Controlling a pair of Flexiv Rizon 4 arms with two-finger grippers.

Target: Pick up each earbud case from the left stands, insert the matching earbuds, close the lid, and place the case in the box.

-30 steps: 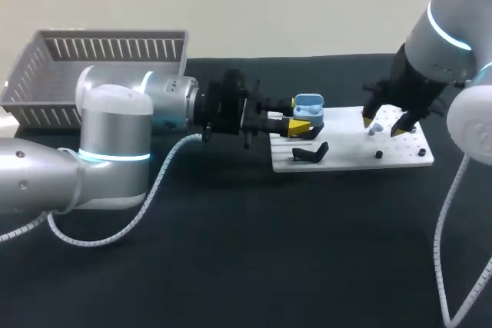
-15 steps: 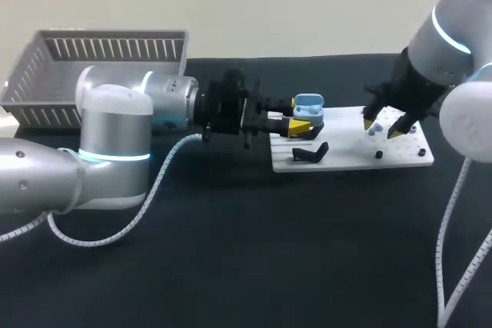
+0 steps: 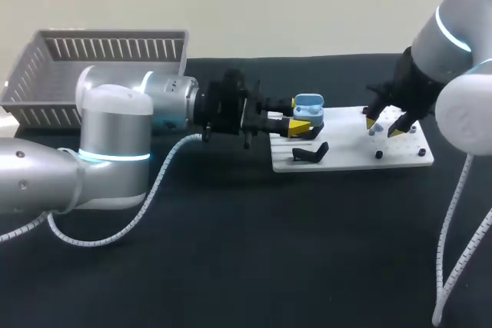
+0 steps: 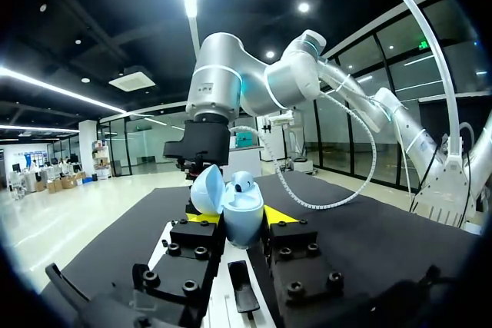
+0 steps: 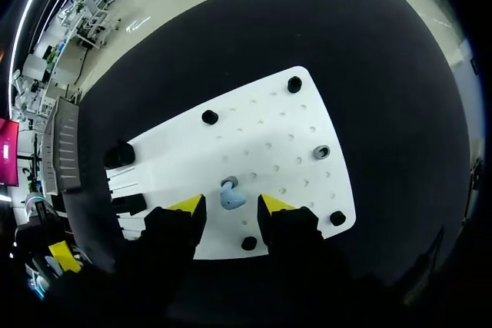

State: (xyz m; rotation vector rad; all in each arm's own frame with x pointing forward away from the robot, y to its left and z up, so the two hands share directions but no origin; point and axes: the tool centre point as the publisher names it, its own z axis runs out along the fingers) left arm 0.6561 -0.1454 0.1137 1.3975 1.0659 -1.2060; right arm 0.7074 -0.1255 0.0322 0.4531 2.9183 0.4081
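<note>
The right arm (image 3: 450, 36) is being lowered over the white board (image 3: 400, 155). Compared with a second ago, the right gripper (image 3: 383, 127) is being shown closer to the board and its yellow tips nearer to each other. The left arm (image 3: 115, 136) is being kept where it was. The box (image 3: 46, 59) is being left well apart, at the table's far left corner.

The left gripper (image 3: 296, 124) is being held at the board's left end, its jaws pressed from two sides on the earbud case (image 3: 309, 105), whose lid is standing open. The blue earbud (image 5: 230, 197) is lying on the board, just ahead of the right gripper's parted jaws and between them, and is not yet being gripped.

This is being judged as the approach to the first earbud; inserting it, closing the lid and boxing the case remain.

No writing is being made out on the case, board or box.
</note>
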